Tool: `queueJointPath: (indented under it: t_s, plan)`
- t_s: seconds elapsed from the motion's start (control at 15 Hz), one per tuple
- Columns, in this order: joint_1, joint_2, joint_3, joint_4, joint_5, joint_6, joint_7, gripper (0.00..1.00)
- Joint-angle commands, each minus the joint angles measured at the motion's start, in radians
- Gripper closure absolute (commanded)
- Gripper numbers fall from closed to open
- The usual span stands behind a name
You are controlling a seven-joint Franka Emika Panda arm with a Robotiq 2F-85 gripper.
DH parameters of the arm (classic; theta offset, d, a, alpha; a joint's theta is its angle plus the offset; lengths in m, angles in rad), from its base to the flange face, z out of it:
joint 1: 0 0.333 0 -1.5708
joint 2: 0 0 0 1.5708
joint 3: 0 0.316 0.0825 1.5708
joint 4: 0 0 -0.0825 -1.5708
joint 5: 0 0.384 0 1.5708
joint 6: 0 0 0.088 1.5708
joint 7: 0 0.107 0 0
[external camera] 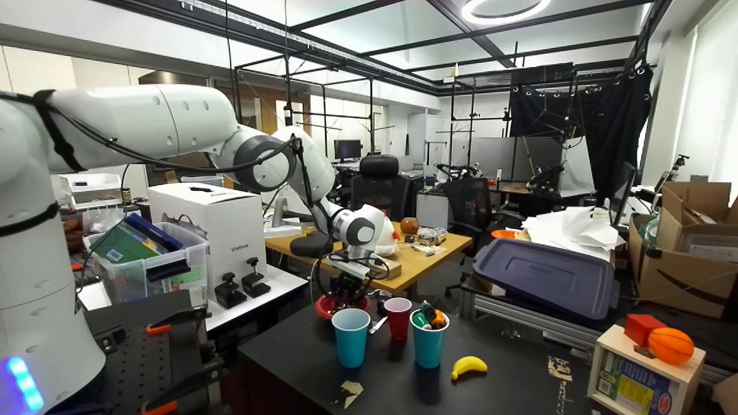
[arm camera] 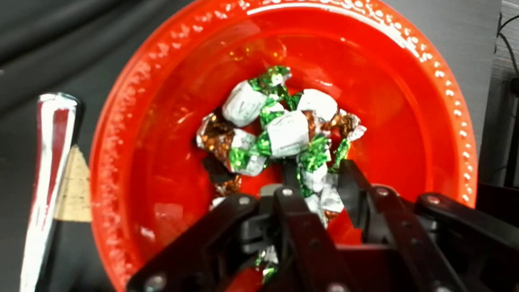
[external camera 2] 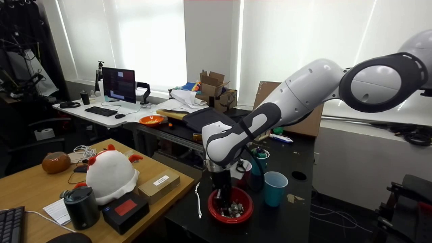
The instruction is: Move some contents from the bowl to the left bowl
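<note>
Black table (external camera: pixel 398 395) | glossy red bowl (arm camera: pixel 389 101) | wrapped candies (arm camera: pixel 288 134): white, green, brown

In an exterior view a yellow banana (external camera: pixel 470 366) lay on the black table (external camera: pixel 507 397); well apart stood a light wooden box (external camera: pixel 687 377) with a red block (external camera: pixel 642 330) and an orange ball (external camera: pixel 671 346) on top; a dark blue lid (external camera: pixel 545 276) lay near an open cardboard box (external camera: pixel 680 282). In an exterior view a white plush toy (external camera 2: pixel 111 173) sat on a wooden desk (external camera 2: pixel 27 190), with a small cardboard box (external camera 2: pixel 153 193) just beside it and a dark mug (external camera 2: pixel 81 207) near a black box (external camera 2: pixel 125 212); a monitor (external camera 2: pixel 118 84) stood behind a keyboard (external camera 2: pixel 100 111) on a white desk (external camera 2: pixel 133 116).
</note>
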Motion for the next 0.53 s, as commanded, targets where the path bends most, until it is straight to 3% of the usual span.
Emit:
queueJointPath:
  t_s: [0.0, 0.47]
  plan:
    - [0.005, 0.009, -0.003, 0.03, -0.005, -0.03, -0.002, 0.98]
    - [-0.001, -0.015, -0.009, 0.014, -0.005, -0.028, 0.005, 0.97]
